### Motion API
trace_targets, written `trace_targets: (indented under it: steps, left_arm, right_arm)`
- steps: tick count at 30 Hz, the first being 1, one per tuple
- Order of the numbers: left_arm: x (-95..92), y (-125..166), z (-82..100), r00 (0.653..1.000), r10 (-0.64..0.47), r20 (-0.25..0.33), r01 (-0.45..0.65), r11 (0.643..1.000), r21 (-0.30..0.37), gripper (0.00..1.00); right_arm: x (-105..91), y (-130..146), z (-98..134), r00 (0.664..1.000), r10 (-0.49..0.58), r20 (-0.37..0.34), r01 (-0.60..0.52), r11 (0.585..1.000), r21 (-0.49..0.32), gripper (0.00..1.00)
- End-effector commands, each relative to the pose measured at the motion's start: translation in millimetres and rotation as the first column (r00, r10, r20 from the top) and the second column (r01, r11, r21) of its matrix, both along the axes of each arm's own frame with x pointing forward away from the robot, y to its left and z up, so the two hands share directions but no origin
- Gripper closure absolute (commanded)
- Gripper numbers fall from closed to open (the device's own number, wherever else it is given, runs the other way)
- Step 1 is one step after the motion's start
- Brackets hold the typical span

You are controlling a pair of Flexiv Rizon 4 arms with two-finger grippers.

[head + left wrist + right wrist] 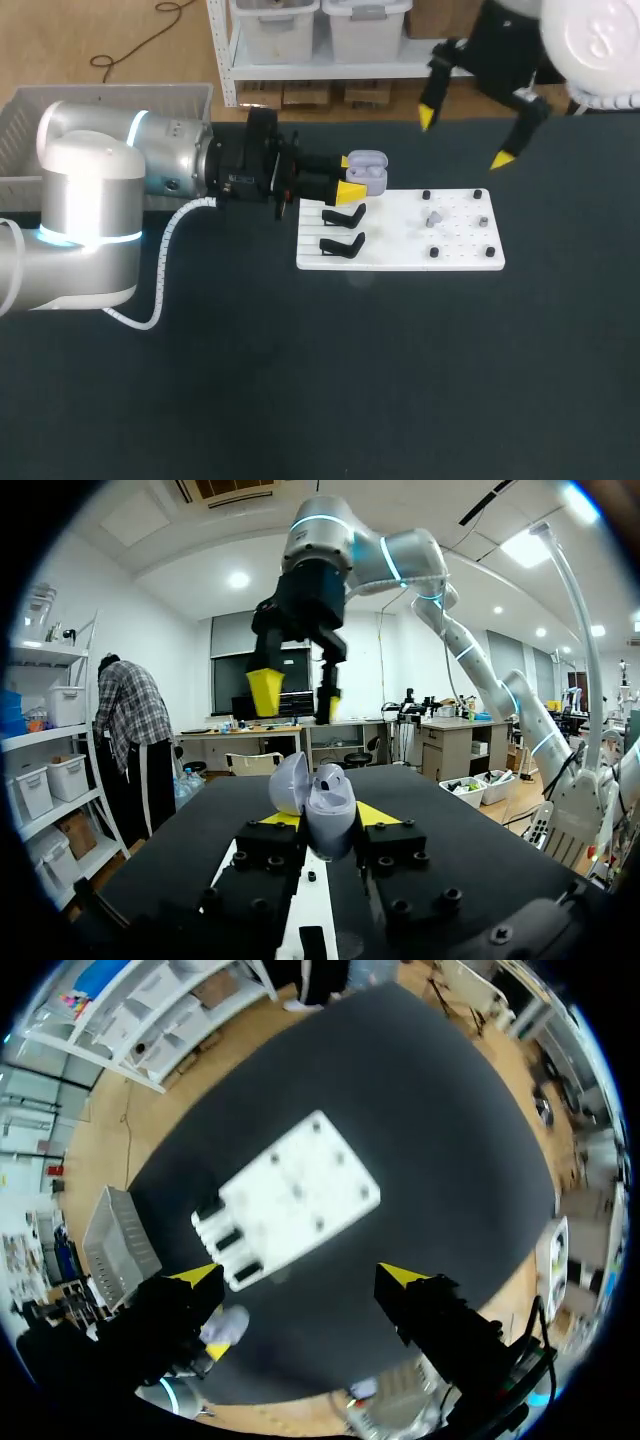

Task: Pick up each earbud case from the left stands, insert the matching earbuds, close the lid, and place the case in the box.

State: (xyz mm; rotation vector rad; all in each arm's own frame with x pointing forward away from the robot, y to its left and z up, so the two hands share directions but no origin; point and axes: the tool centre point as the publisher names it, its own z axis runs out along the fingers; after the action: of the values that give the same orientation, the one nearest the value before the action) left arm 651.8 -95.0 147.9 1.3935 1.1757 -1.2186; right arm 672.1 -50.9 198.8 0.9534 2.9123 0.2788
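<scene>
One white box (25, 135) at the desk's far left corner, slatted walls, open top.

Left gripper (348, 175) reaches in level from the desk's left edge and is clenched on the one earbud case (368, 170), with a yellow tip against either side. Pale lavender, smooth and rounded, held upright; lid hinged open and leaning back from the body, a dark recess visible inside from the left wrist. Held at the far left corner of the white board (400, 235); it rests on nothing beneath.

One board, flat and rectangular, lying just short of the desk's far edge, about mid-width. Carries three black stands (343, 214) side by side along its left edge, two of them just beside the held case on the near side. Carries four black pegs (434, 252) near the corners of its right half, with a few small grey pieces (435, 216) between them, too small to identify.

Right gripper (464, 138) hangs released over the desk's far edge, above and beyond the board's right half, yellow tips spread wide and touching nothing.
</scene>
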Motion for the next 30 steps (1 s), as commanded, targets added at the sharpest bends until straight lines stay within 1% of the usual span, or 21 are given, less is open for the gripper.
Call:
trace_targets:
  steps: [1, 6, 9, 11, 14, 17, 21, 26, 30]
  left_arm:
    - [-0.1, 0.5, 0.1, 1.0, 0.0, 0.0, 0.0, 1.0, 0.001, 1.0]
    - [-0.1, 0.5, 0.1, 1.0, 0.0, 0.0, 0.0, 1.0, 0.001, 1.0]
    - [-0.1, 0.5, 0.1, 1.0, 0.0, 0.0, 0.0, 1.0, 0.001, 1.0]
    - [-0.1, 0.5, 0.1, 1.0, 0.0, 0.0, 0.0, 1.0, 0.001, 1.0]
    - [-0.1, 0.5, 0.1, 1.0, 0.0, 0.0, 0.0, 1.0, 0.001, 1.0]
    - [-0.1, 0.5, 0.1, 1.0, 0.0, 0.0, 0.0, 1.0, 0.001, 1.0]
    - [-0.1, 0.5, 0.1, 1.0, 0.0, 0.0, 0.0, 1.0, 0.001, 1.0]
    - [-0.1, 0.5, 0.1, 1.0, 0.0, 0.0, 0.0, 1.0, 0.001, 1.0]
    - [-0.1, 0.5, 0.1, 1.0, 0.0, 0.0, 0.0, 1.0, 0.001, 1.0]
  right_arm:
    - [14.7, -19.5, -20.0, 0.995, 0.091, 0.043, -0.091, 0.996, 0.004, 0.0]
    - [29.4, -30.6, -36.7, 0.983, 0.179, 0.044, -0.179, 0.984, -0.007, 0.0]
    - [34.0, -32.4, -44.1, 0.972, 0.228, 0.053, -0.226, 0.973, -0.049, 0.0]
    - [36.0, -32.2, -49.5, 0.964, 0.262, 0.054, -0.255, 0.961, -0.104, 0.0]
    - [37.3, -32.3, -58.4, 0.949, 0.309, 0.058, -0.297, 0.942, -0.158, 0.0]
    - [37.0, -31.3, -67.7, 0.935, 0.351, 0.052, -0.337, 0.924, -0.18, 0.0]
    - [34.1, -28.5, -80.0, 0.925, 0.378, 0.043, -0.367, 0.916, -0.162, 0.0]
    - [31.3, -23.7, -101.9, 0.933, 0.361, 0.02, -0.357, 0.928, -0.106, 0.0]
    - [30.2, -12.1, -112.5, 0.921, 0.389, 0.021, -0.385, 0.918, -0.098, 0.05]
